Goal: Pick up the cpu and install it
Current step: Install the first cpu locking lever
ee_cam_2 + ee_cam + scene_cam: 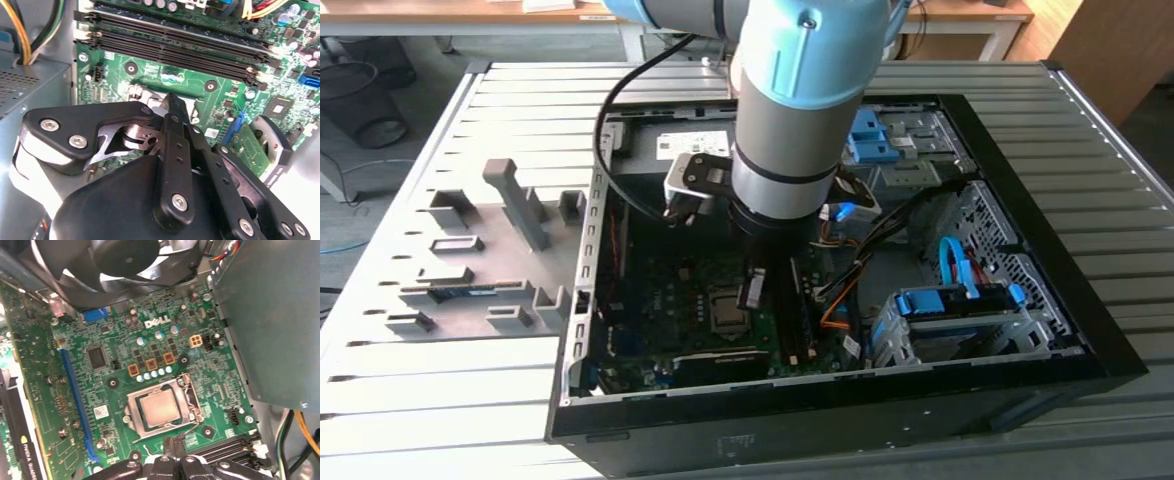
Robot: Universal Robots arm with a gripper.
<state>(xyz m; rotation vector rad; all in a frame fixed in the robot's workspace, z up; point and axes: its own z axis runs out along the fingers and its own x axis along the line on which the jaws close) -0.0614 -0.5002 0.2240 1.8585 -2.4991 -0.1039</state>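
The cpu (160, 407), a dull silver square, lies flat inside the metal-framed socket (191, 399) on the green motherboard (120, 340). In the first wrist view my gripper (172, 444) has its black fingertips just off the socket's edge nearest the memory slots, apart from the chip. The second wrist view shows the two fingers (175, 145) pressed together to one tip, so my gripper (172, 102) is shut with nothing between them. In the exterior view my gripper (750, 290) reaches down into the open computer case (1067, 330), right above the socket (720, 312).
A grey power supply box (270, 315) flanks the socket, and a black fan (125, 260) sits beyond it. Memory slots (175, 45) and a blue expansion slot (75, 400) border the socket. A drive cage (947, 315) is at the exterior view's right, a grey fixture tray (480, 260) at its left.
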